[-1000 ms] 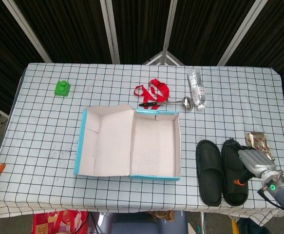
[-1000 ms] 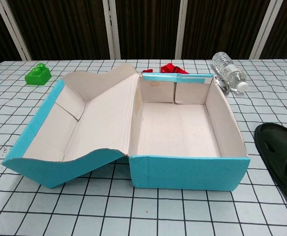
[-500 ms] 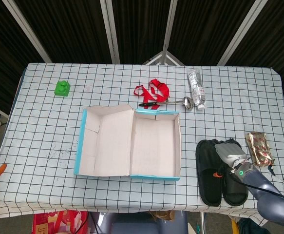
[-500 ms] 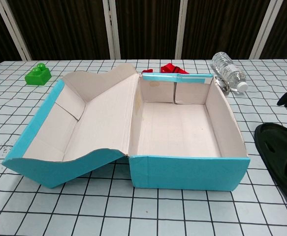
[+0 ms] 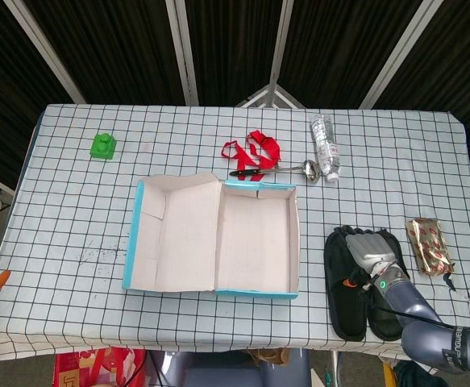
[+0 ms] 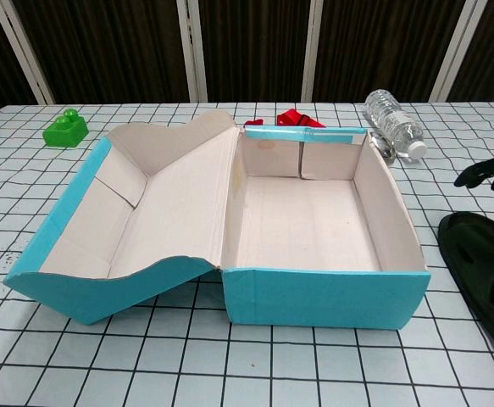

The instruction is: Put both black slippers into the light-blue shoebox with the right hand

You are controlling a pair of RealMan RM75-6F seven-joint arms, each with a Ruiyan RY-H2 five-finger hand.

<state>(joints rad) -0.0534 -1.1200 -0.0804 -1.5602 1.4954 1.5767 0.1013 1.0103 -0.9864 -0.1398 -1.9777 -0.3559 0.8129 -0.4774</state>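
**Right hand above slippers**

The right hand (image 5: pixel 372 250) hovers over the two black slippers (image 5: pixel 347 282), fingers spread, holding nothing. The slippers lie side by side on the surface (image 5: pixel 73 210), just right of the open light-blue shoebox (image 5: pixel 215 235).

No text, brand, number or sign can be read in either view. A label is wrapped around the water bottle (image 5: pixel 325 150) at 1 o'clock on the table, but its print is too small to be made out. Red patterning is seen on the gold packet (image 5: pixel 430 246) at 4 o'clock; no letters are resolved.
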